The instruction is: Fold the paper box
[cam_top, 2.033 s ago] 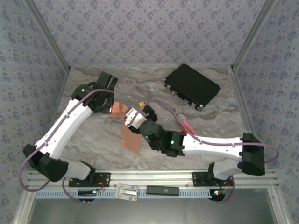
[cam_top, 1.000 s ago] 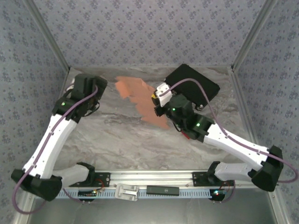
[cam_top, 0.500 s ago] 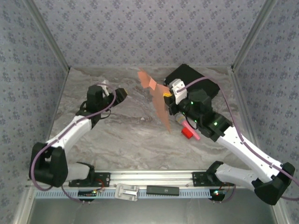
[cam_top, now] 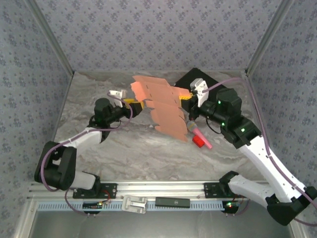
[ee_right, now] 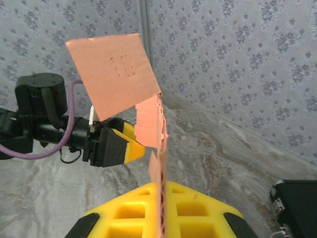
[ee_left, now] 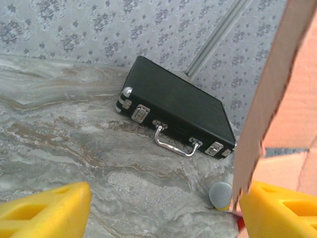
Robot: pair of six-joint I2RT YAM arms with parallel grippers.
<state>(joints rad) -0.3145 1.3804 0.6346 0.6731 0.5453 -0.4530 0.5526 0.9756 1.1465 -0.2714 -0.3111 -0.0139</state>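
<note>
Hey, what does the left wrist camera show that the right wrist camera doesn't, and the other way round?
Left wrist, not right wrist: the black case with its whole lid, handle and latches, and a grey round tip on the table beside the paper box.

Right wrist, not left wrist: the left gripper seen from outside with its arm, close to the paper box, and the right gripper pinching the paper box upright.

Both: the paper box, at least a corner of the black case, the marble table and the patterned wall.

Grey marbled surface (cam_top: 124,148) bearing a black case (ee_left: 178,106) with a metal handle at far right; nearer, a small red block (cam_top: 198,141) lies just beside a pink stick (cam_top: 207,143).
</note>
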